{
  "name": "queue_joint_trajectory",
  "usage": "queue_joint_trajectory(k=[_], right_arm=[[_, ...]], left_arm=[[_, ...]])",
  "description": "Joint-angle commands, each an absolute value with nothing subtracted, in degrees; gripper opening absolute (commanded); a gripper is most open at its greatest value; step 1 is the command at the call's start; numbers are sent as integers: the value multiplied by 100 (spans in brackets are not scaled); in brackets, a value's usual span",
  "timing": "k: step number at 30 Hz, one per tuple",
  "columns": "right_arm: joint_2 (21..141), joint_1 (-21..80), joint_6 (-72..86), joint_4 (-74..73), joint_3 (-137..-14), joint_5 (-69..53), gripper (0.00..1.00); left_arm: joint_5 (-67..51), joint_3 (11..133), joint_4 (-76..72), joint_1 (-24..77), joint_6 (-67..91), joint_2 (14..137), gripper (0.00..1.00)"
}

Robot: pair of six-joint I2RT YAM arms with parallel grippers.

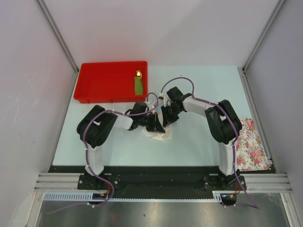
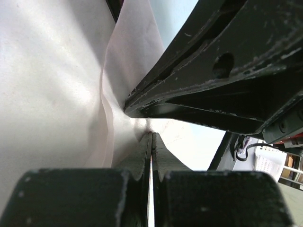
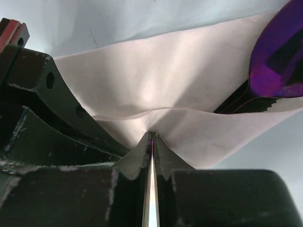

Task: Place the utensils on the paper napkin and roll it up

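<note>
Pinching the paper napkin from two sides, both arms meet at the centre of the worktop in the top view.

1. Left gripper: jaws closed flat together, with a thin white edge of the sheet clamped between them. The sheet rises in a crease at the left of the left wrist view, which suggests that the clamp is there to anchor the paper against pull from the other arm.

2. Right gripper: jaws drawn together on a folded lip of the napkin at the lower centre of the right wrist view. The fold lies doubled over itself, so this hold appears to be the one that turns the paper.

3. Utensils: the spoon shows its purple bowl at the upper right of the right wrist view. The knife lies just below it, with its serrated black edge emerging from under the fold. Both handles run inside the paper (how far is hidden). Placement looks complete and rolling looks only begun.

4. Risk, as judged: thin paper held at two close points may tear if the arms pull apart.

5. Outside the work: a red tray at the upper left holds a green piece. A flowered cloth lies at the right edge.
</note>
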State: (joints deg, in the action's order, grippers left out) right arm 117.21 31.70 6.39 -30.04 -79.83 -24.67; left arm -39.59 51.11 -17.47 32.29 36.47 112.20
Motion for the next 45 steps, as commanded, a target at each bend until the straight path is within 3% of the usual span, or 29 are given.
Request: queue_joint_trajectory(k=[1, 5, 6, 8, 9, 12, 17, 24, 33, 40, 45], right_arm=[[12023, 3278, 440, -3085, -7849, -1996, 6], [12207, 3270, 334, -3015, -7796, -1820, 3], [12225, 3270, 334, -2962, -7735, -1811, 2], [12243, 3261, 334, -2874, -7664, -1758, 1], [12234, 3269, 325, -2787, -7603, -1723, 1], [12278, 3270, 325, -2742, -7576, -1714, 0], [12234, 3261, 325, -2698, -7480, -1696, 0], [12278, 3270, 316, -2681, -7462, -1731, 0], [12401, 3208, 316, -2716, -7550, -1767, 0], [12436, 3182, 308, -2681, -7567, -1758, 0], [12472, 3173, 281, -2672, -7594, -1732, 0]], left_arm=[[-3339, 5028, -1475, 3278, 3313, 11330, 0], [-3647, 4931, -1591, 3208, 3218, 10567, 11], [-3717, 4905, -1469, 3147, 3182, 10382, 22], [-3762, 4843, -1180, 2858, 3025, 9924, 32], [-3753, 4825, -856, 2743, 2945, 9784, 43], [-3665, 4607, -240, 2348, 2427, 9291, 59], [-3700, 4325, 404, 1723, 1855, 9193, 69], [-4025, 4342, 72, 1564, 1713, 9947, 70], [-4824, 4649, -965, 2381, 2460, 10942, 68], [-4535, 5237, -1327, 2479, 2548, 11319, 67], [-4649, 5318, -1152, 2382, 2637, 11435, 61]])
